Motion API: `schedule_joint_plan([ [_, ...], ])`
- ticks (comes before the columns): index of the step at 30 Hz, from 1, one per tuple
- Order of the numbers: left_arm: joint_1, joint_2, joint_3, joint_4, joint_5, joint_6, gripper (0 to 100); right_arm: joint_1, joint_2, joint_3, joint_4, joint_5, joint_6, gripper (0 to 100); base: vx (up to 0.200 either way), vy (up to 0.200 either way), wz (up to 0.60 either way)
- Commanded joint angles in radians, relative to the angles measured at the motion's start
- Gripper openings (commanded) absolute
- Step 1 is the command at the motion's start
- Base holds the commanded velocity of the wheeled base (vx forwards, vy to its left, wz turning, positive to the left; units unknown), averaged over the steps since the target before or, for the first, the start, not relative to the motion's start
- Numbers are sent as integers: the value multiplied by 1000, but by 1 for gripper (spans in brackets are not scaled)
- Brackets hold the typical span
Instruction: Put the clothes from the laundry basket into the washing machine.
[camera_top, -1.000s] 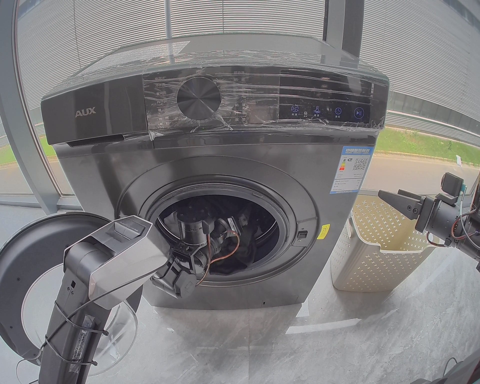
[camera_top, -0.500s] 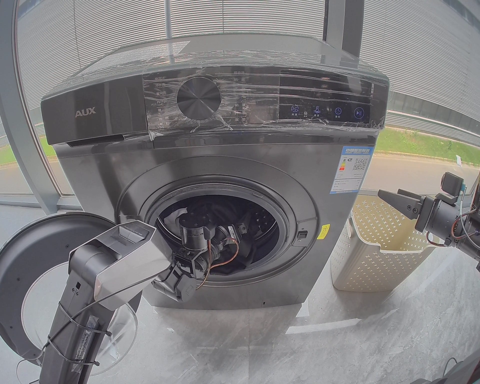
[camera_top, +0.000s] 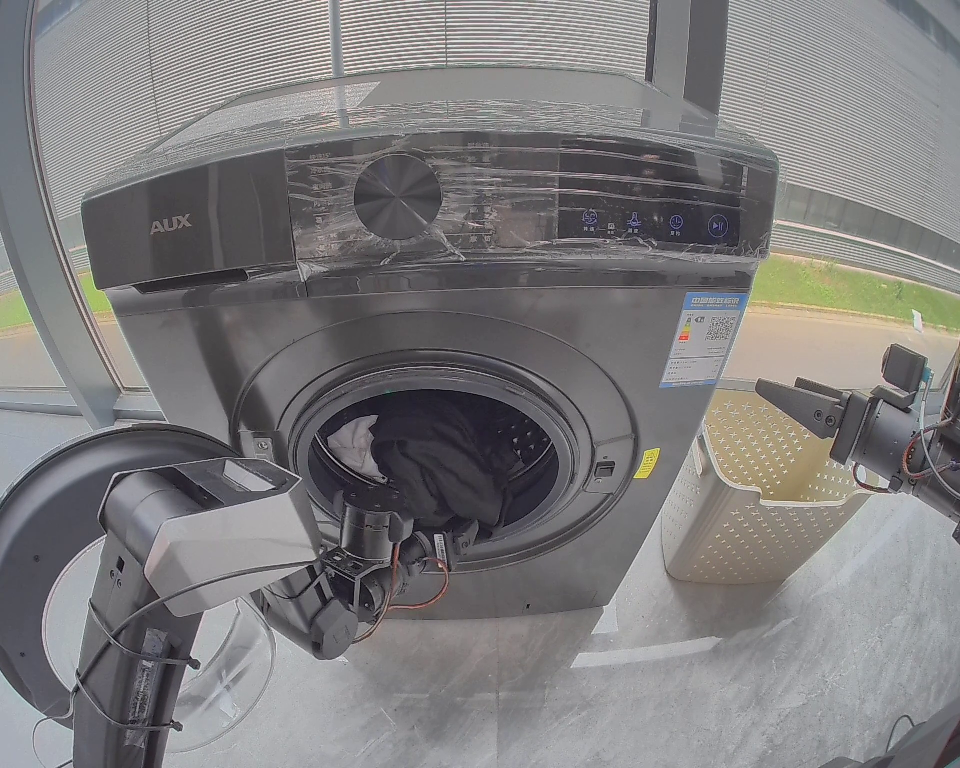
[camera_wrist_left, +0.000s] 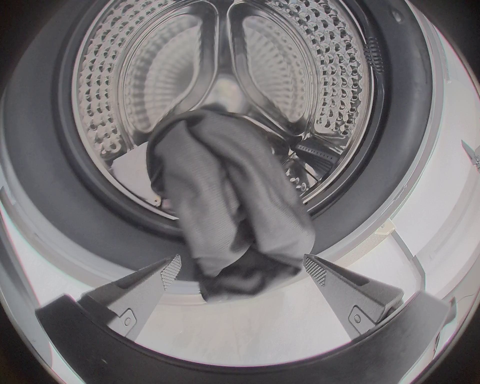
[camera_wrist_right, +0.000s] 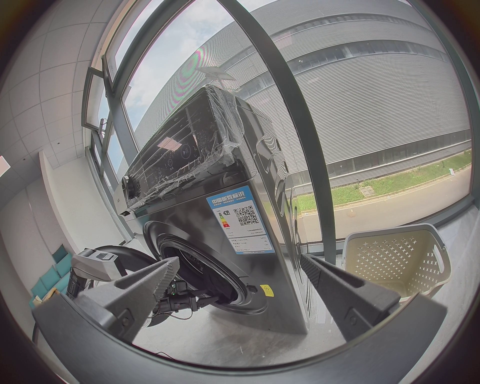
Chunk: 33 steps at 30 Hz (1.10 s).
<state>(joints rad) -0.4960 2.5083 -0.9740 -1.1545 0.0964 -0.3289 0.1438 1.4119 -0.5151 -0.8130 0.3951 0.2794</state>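
Observation:
The grey washing machine (camera_top: 430, 300) stands with its round door (camera_top: 60, 540) swung open to the left. A dark garment (camera_top: 440, 465) lies in the drum mouth and hangs over the rubber seal, with a white cloth (camera_top: 350, 440) beside it. My left gripper (camera_top: 462, 538) sits just outside the opening's lower edge. In the left wrist view it (camera_wrist_left: 240, 270) is open, and the dark garment's (camera_wrist_left: 235, 210) lower end droops between the spread fingers. My right gripper (camera_top: 790, 400) hovers open, holding nothing, beside the cream laundry basket (camera_top: 760, 500), whose visible inside looks bare.
The basket (camera_wrist_right: 395, 255) stands on the pale floor to the right of the machine, against the window wall. Open floor (camera_top: 600, 690) lies in front of the machine. The open door takes up the space at the lower left.
My left arm has drawn back out of the drum and dropped lower, leaving the dark garment draped in the opening. The right arm has stayed put.

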Motion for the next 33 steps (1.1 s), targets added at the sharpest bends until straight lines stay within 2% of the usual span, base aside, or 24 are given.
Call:
schedule_joint_plan([
  [1, 31, -48, 74, -7, -1, 4, 100, 2, -4, 0, 0, 1, 0, 100, 0, 0, 0],
  [7, 30, -32, 46, -45, -4, 1, 100, 2, -7, 0, 0, 1, 0, 100, 0, 0, 0],
  [10, -6, -25, 61, -102, -3, -1, 100, 2, -5, -3, -2, 1, 1, 100, 0, 0, 0],
  [14, -24, -17, 94, -105, -1, -1, 100, 2, -7, -5, -2, 1, 1, 100, 0, 0, 0],
  [25, -32, 101, -98, -103, 0, 1, 100, 2, -7, -5, 0, 1, 1, 100, 0, 0, 0],
  [33, -39, 116, -127, -103, -1, 2, 100, 2, -4, -5, -2, 1, 1, 100, 0, 0, 0],
])
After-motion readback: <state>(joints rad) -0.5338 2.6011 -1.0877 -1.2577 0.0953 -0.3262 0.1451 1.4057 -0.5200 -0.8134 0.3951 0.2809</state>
